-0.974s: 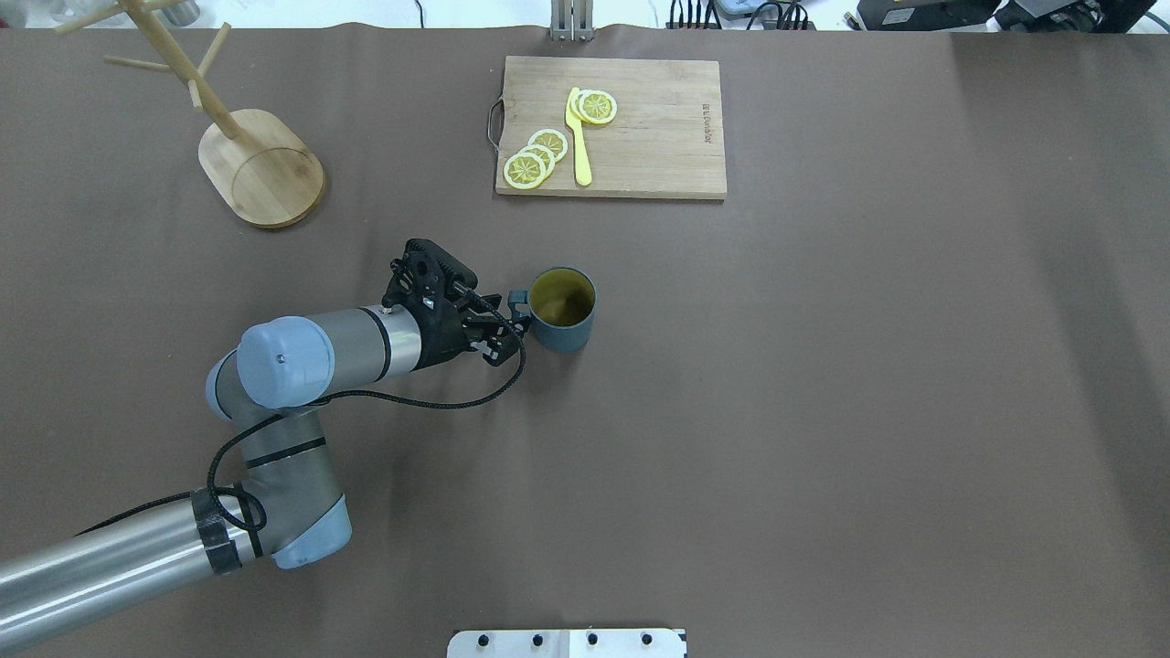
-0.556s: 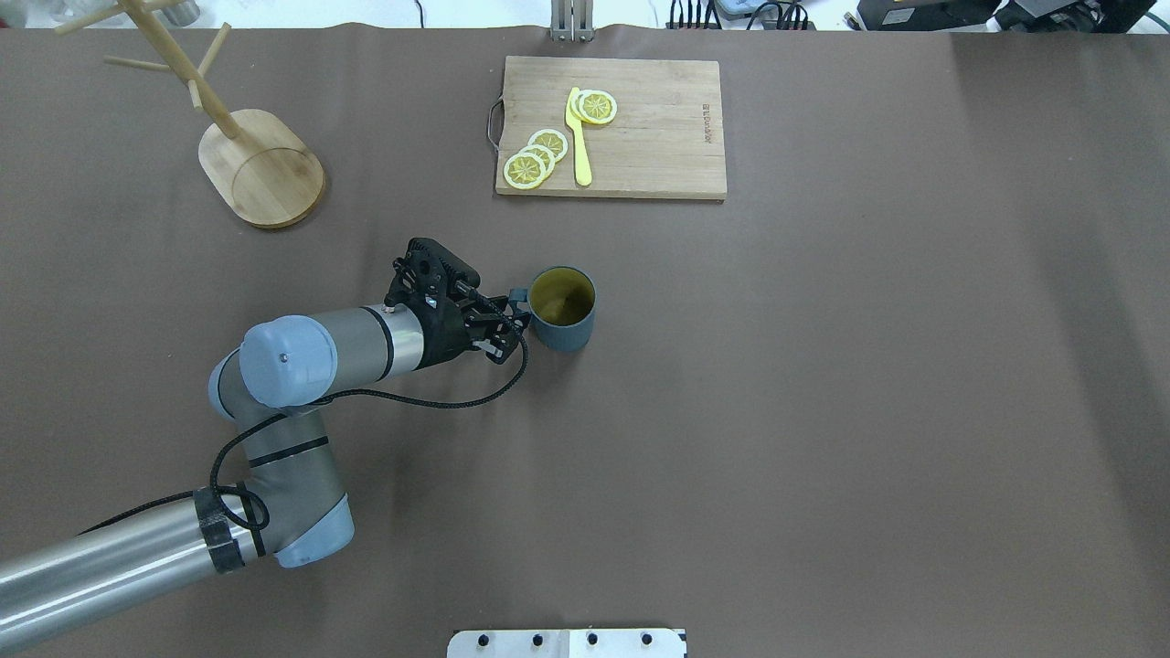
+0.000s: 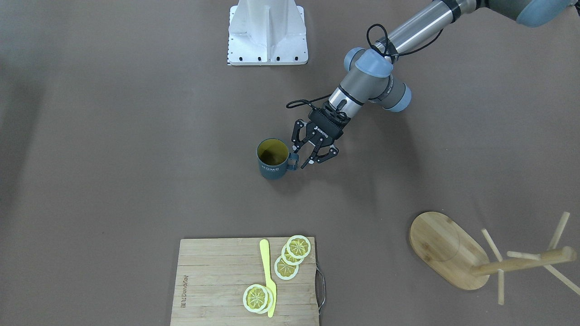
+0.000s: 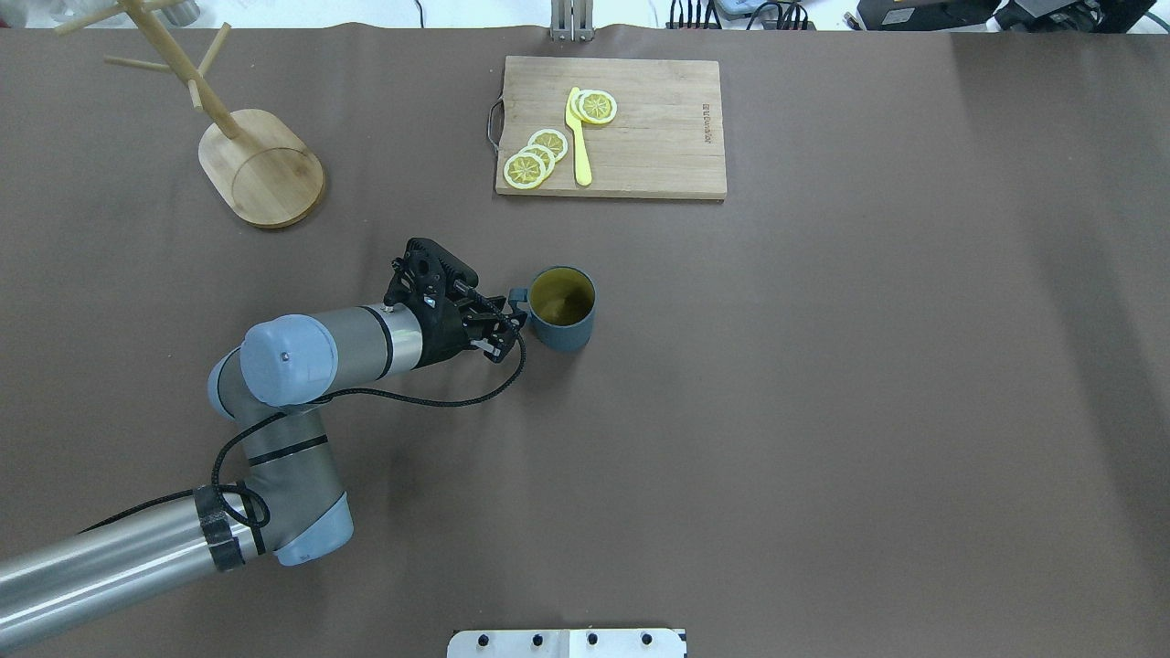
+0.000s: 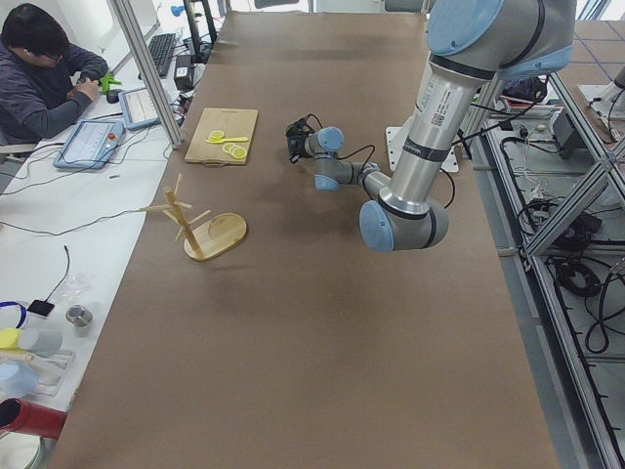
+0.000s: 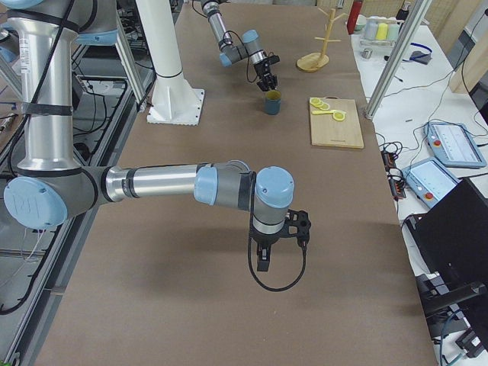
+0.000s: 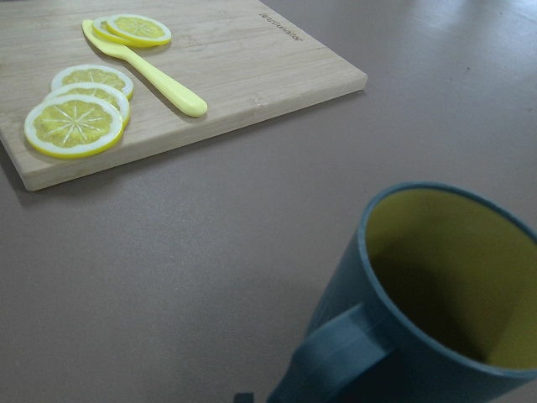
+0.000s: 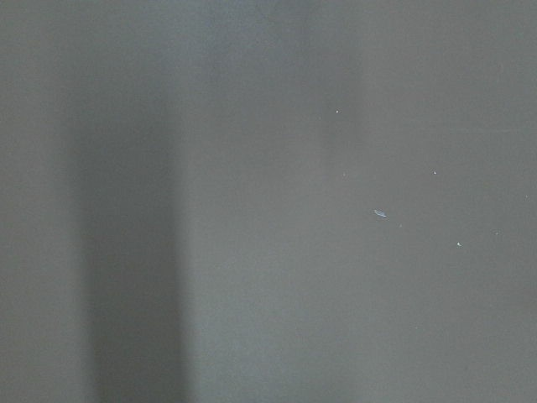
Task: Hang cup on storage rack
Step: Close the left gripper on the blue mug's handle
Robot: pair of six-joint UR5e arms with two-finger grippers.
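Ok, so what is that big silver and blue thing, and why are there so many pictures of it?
It is a robot with two arms, photographed at one moment by several cameras: one above the table, one facing the robot, one at each end of the table, and one on each wrist. On the brown table stand a blue cup with a yellow inside and a wooden storage rack with pegs. A cutting board carries lemon slices and a yellow knife. The left gripper, the robot's pincer hand, is open right beside the cup's handle and holds nothing yet. The right gripper hangs over the table, away from the cup; I cannot tell whether it is open.
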